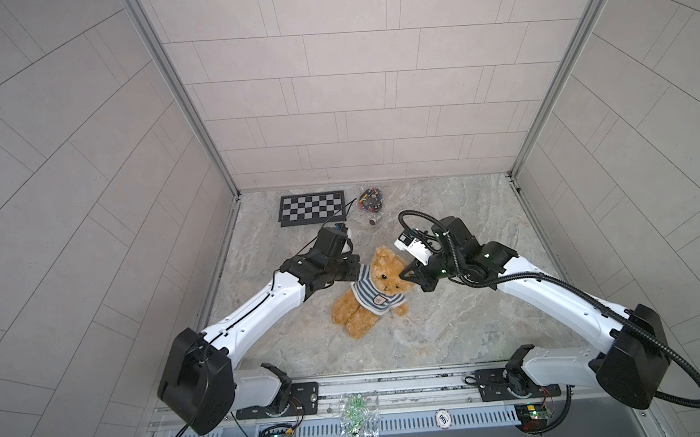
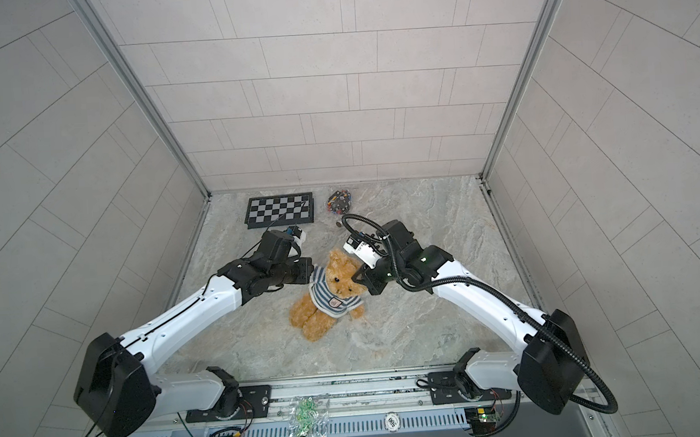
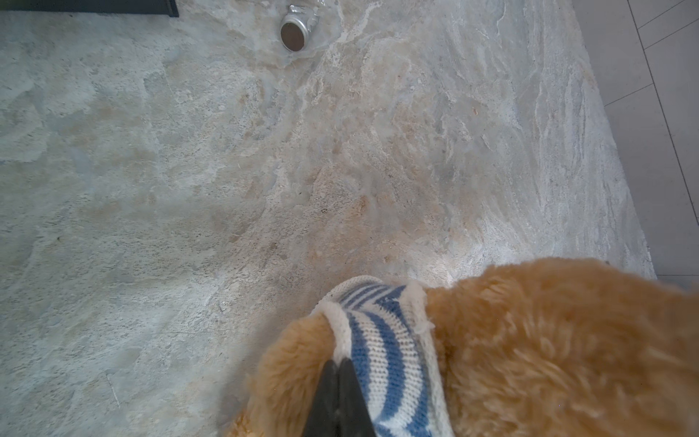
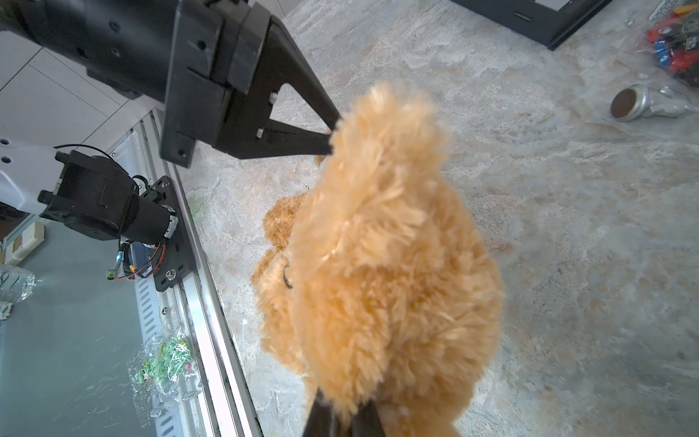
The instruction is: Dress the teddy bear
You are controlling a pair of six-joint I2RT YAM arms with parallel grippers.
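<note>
Teddy bear (image 1: 379,276) mid-surface (image 1: 449,305), head toward the back wall, feet toward the front rail, long axis angling left at the feet. Striped shirt (image 1: 371,295) covers its chest. Left end effector (image 3: 337,363) pinches the shirt's shoulder edge; right end effector (image 4: 342,412) clamps head fur.

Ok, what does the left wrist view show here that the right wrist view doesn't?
Only left wrist: the striped shirt, its shoulder edge pinched by the left gripper. Only right wrist: the right gripper shut on the teddy bear, the bag of coloured parts, the base rail. Both: the teddy bear, the left gripper, the metal tin, the marble table.
</note>
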